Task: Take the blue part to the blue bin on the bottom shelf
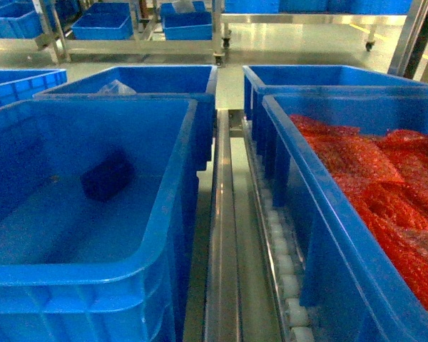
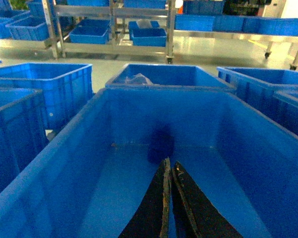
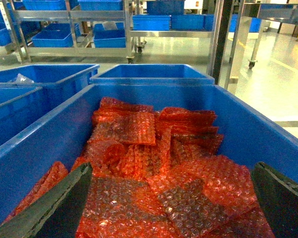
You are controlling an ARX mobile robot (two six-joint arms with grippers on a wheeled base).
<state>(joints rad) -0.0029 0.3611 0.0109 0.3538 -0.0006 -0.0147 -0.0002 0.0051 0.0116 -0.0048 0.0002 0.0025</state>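
- A steel rack, the bottom shelf (image 1: 225,235), runs away from the robot, with a central rail and a row of small white rollers (image 1: 285,278) beside it.
- On the left of the rail sits the blue bin (image 1: 157,235), large and smooth inside. On the right sits a like bin (image 1: 321,214) filled with red bubble-wrap bags (image 3: 149,153).
- The blue part (image 1: 107,176), a small dark block, rests on the floor of the blue bin, toward its far wall. It already lies inside the bin.
- In the left wrist view the block (image 2: 161,144) lies straight ahead of the left gripper (image 2: 170,166), near its tips. Its long axis cannot be told.
- The left gripper's two dark fingers are pressed together and hold nothing.
- The right gripper (image 3: 169,198) hangs over the red bags, fingers spread wide at the frame's edges, holding nothing.
- The left arm is clearly the nearer; the right is well apart, across the rail.
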